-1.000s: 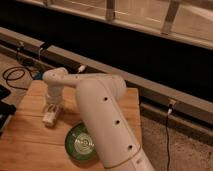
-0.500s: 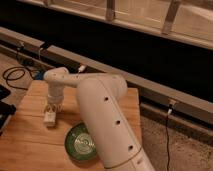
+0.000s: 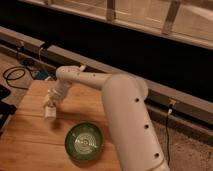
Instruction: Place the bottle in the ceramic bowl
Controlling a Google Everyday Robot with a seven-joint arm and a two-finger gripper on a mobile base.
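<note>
A small whitish bottle (image 3: 49, 113) is held just above the left part of the wooden table (image 3: 30, 145). My gripper (image 3: 50, 107) reaches down onto it from above and is shut on its upper part, which is hidden. The white arm (image 3: 125, 115) runs from the lower right across the table to that spot. The green ceramic bowl (image 3: 84, 141) sits on the table to the right of the bottle and nearer the front edge, apart from both, with nothing in it.
A dark object (image 3: 5, 107) juts in at the table's left edge. Black cables (image 3: 15, 75) lie on the floor behind the table's left corner. A long low rail (image 3: 165, 95) runs along the back, and speckled floor (image 3: 190, 150) lies to the right.
The gripper's fingers have come together on the bottle. The arm has risen a little, and the bowl has stayed where it was.
</note>
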